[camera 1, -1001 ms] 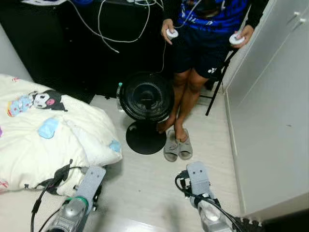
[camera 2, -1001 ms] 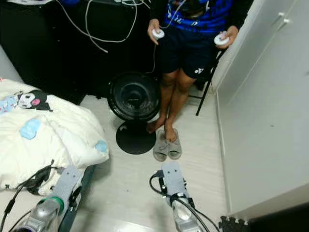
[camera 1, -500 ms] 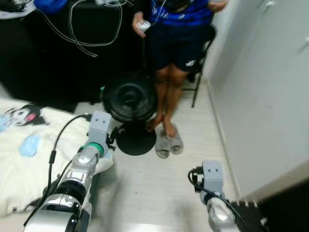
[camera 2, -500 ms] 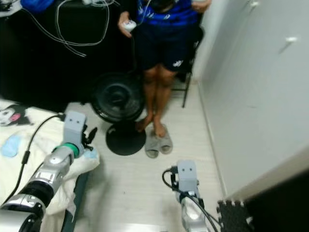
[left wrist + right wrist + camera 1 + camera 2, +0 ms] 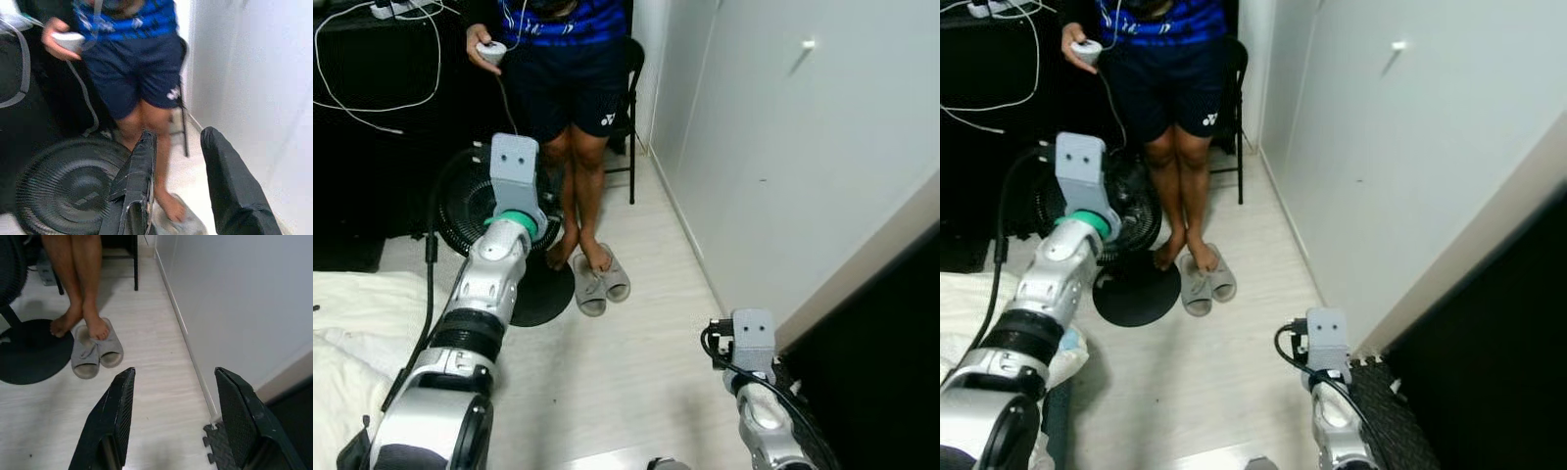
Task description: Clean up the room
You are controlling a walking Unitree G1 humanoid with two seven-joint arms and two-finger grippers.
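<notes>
Left end effector raised, released, empty — fan just beyond it; right end effector released too.

The floor is showing pale wood-look planks with a soft sheen. The wardrobe doors are looking smooth, matt and white. The fan is presenting a black grille of fine ribs, slightly glossy, over a matt black round base. The slippers are appearing as soft grey cloth. The left arm is gleaming as brushed silver metal, and the bedding is lying as cream, rumpled cloth.
</notes>
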